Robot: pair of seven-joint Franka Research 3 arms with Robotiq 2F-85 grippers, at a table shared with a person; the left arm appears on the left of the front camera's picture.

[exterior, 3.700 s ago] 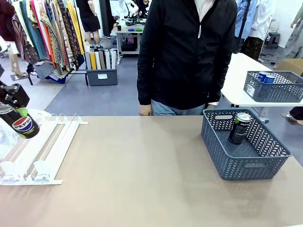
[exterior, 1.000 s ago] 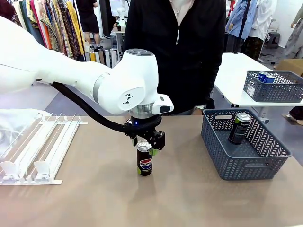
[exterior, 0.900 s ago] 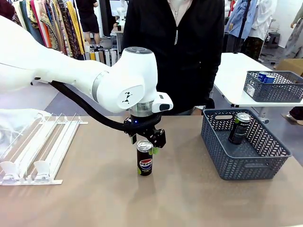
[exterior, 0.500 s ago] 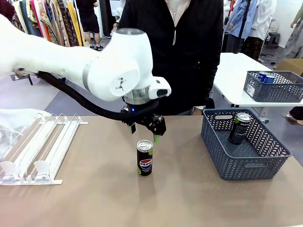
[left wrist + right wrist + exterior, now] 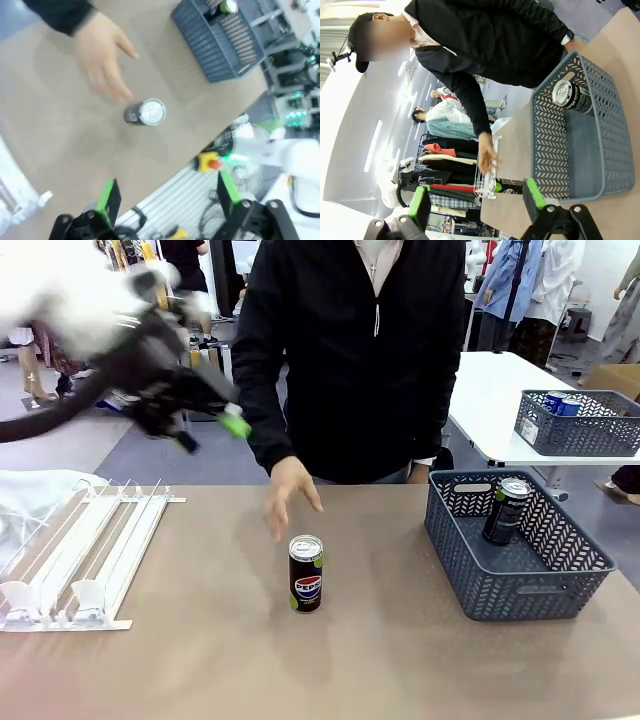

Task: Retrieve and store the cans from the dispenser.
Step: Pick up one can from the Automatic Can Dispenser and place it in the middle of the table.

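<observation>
Pepsi can [image 5: 306, 573] stood upright alone mid-table, released — half a second before, the left gripper [image 5: 205, 430] hung just above it; now that gripper, jaws apart and empty, had swung up and away toward the dispenser [image 5: 85, 558], blurred with motion. A person's hand [image 5: 288, 495] had come in, reaching down just behind the can. Basket [image 5: 545, 590] well to the right held one can [image 5: 506, 510]. Right gripper [image 5: 476, 199] spread open, empty, beside the basket. Judged: handover step made; storing remained.
</observation>
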